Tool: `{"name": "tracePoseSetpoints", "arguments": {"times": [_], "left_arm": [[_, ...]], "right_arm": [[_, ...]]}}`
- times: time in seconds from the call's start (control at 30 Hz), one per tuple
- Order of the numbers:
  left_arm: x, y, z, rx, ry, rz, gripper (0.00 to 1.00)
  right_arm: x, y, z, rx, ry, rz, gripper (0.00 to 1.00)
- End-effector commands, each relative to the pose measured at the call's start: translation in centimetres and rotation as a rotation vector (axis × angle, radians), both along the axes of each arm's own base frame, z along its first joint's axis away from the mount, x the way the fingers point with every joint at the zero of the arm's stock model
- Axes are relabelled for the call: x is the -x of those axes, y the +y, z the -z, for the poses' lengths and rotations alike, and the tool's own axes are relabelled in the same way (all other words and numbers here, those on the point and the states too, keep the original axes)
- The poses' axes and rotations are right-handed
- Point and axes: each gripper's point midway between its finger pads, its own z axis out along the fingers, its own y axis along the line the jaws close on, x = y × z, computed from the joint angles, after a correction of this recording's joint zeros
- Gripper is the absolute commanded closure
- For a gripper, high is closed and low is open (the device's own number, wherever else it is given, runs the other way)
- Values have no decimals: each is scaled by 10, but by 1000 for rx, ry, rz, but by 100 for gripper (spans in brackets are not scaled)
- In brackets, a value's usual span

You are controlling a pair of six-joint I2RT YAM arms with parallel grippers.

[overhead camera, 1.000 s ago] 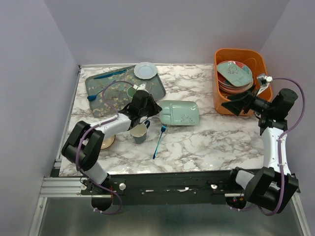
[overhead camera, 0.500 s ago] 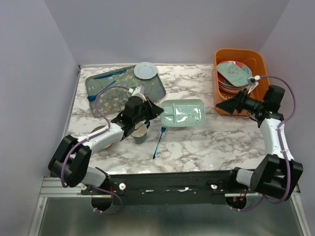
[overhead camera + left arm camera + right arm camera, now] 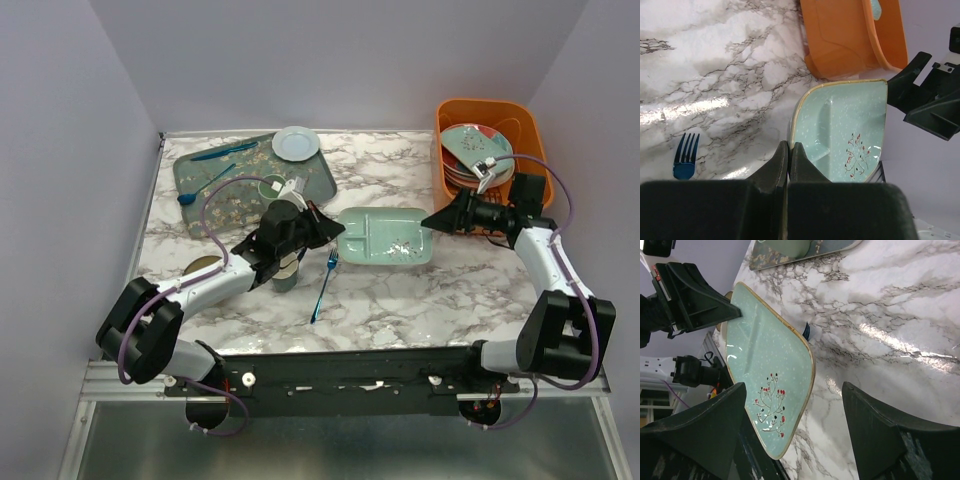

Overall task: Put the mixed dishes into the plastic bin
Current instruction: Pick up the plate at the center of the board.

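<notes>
My left gripper (image 3: 325,232) is shut on the left edge of the pale-green divided dish (image 3: 385,236) and holds it above the table's middle. In the left wrist view the fingertips (image 3: 789,146) pinch the dish's rim (image 3: 847,135). My right gripper (image 3: 432,220) is open at the dish's right end; in the right wrist view the dish (image 3: 767,370) lies between its spread fingers (image 3: 794,387) without touching. The orange bin (image 3: 487,103) stands at the back right with several plates (image 3: 475,150) stacked inside. A dark mug (image 3: 285,272) and a tan bowl (image 3: 205,268) sit under the left arm.
A dark floral tray (image 3: 215,190) at the back left holds a small pale plate (image 3: 296,143), a green cup and blue cutlery. A blue fork (image 3: 325,285) lies on the marble below the dish. The bin's near wall (image 3: 850,35) is just beyond the dish.
My left gripper has carried the green dish to the right, toward the bin. My right gripper has swung left from the bin to the dish's right end.
</notes>
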Motion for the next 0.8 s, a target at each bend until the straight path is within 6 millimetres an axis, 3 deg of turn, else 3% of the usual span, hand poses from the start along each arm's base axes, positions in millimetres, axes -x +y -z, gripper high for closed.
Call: {"name": "tracePoseSetpoints", "arguments": {"times": [0.0,0.37,0.5,0.6,0.77], "left_arm": [[-8,-18,-88,205,-168,11,100],[-8,-25,-96,208,-182,21,100],[-9,-26,-96,200,-186,26,100],[-8,-26,-97,197,-194,27,100],[-3,-25,-100,194,-210,41,97]], "right_arm": [[-5,3,3,15,18,-5,17],[-3,11,8,-18,68,-35,51],[-1,14,3,-44,72,-54,78],[0,15,-1,-58,71,-61,93],[2,15,-7,-103,83,-69,99]]}}
